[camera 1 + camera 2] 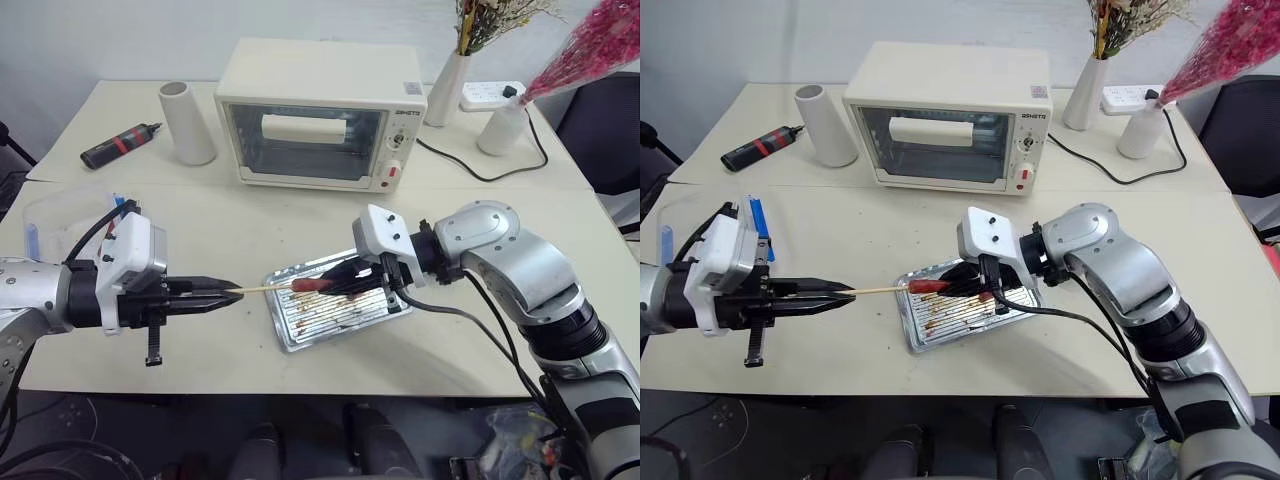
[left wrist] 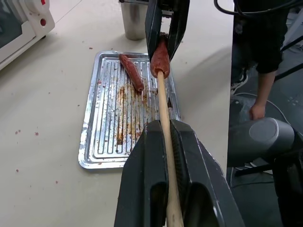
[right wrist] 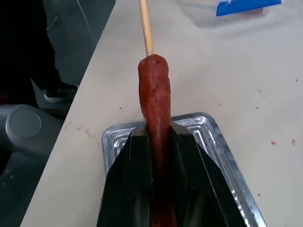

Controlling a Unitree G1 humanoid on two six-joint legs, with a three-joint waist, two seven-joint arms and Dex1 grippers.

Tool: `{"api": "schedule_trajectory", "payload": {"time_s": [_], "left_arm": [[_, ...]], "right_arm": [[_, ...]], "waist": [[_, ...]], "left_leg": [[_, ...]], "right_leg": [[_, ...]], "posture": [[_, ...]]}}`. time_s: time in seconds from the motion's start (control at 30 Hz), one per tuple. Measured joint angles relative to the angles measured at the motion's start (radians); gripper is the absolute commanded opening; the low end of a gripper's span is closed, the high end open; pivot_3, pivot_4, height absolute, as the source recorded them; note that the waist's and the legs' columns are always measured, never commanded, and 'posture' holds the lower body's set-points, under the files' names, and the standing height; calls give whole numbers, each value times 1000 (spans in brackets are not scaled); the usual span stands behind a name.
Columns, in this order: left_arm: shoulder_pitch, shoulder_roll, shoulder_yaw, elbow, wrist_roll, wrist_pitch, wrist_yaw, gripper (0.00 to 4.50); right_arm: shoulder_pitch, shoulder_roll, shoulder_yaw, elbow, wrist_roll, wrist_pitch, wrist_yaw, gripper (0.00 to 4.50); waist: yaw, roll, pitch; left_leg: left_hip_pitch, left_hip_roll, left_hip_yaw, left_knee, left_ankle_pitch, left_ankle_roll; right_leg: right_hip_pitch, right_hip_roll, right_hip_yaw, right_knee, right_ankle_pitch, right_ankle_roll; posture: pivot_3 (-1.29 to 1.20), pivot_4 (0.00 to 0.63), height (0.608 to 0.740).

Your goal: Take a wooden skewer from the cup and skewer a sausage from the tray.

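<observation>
Beige tabletop holds your tray (image 1: pixel 300 335) at six o'clock of the oven (image 1: pixel 320 110). Your left gripper (image 1: pixel 228 292) pinches the wooden skewer (image 1: pixel 268 288); your right gripper (image 1: pixel 340 283) clamps the sausage (image 1: pixel 312 285) on its tip.

A thin pale wooden skewer (image 1: pixel 268 287) lies nearly level at the frame's centre, its tip entering the end of the slim bright red-orange sausage (image 1: pixel 312 284), which hangs above the tray (image 1: pixel 290 336). The silvery ridged tray, grease-stained, sits lower centre. A grey cup (image 2: pixel 134 20), seemingly metal, stands just beyond its far end.
</observation>
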Motion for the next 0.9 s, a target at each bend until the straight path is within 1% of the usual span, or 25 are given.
{"api": "schedule_trajectory", "payload": {"time_s": [0.33,0.43,0.5,0.57,0.67,0.77,0.83,0.9], "left_arm": [[-115,-43,-120,45,44,-27,11,0],[-119,-45,-132,52,49,-31,10,0],[-118,-47,-145,53,52,-31,10,0],[-106,-47,-144,53,54,-31,11,0],[-42,-48,-83,40,53,-23,34,0],[51,-72,36,-1,47,4,94,0],[104,-105,113,-36,45,32,159,0],[144,-179,210,-96,47,77,293,0]], "right_arm": [[-31,30,2,6,-14,0,-7,436],[-33,34,2,8,-12,0,-6,1110],[-38,52,5,2,-3,0,-3,1753],[-41,47,5,2,-4,1,1,2368],[-51,34,3,20,-9,-7,9,2368],[-93,9,-25,91,-27,-32,6,2368],[-125,-1,-60,140,-29,-33,-1,2368],[-159,-8,-108,192,-22,-21,-14,2368]], "waist": [[0,0,0],[-1,0,0],[-2,0,0],[0,0,0],[-3,0,0],[-2,0,0],[0,0,0],[1,0,0]], "left_leg": [[0,-1,0,1,0,0],[0,-1,0,1,0,0],[0,0,0,1,0,0],[0,0,0,1,0,0],[0,0,1,1,0,0],[0,0,0,1,0,0],[0,1,0,1,0,0],[0,1,0,1,0,0]], "right_leg": [[0,0,0,1,0,0],[0,0,0,1,0,0],[0,1,0,1,0,0],[0,0,0,1,0,0],[0,-1,1,1,0,0],[0,-1,0,1,0,0],[0,-2,0,1,0,0],[0,-2,0,1,0,0]], "posture": [[0,150,740],[0,150,740],[0,150,740],[0,150,740],[0,150,740],[0,150,740],[0,150,740],[0,150,740]]}}
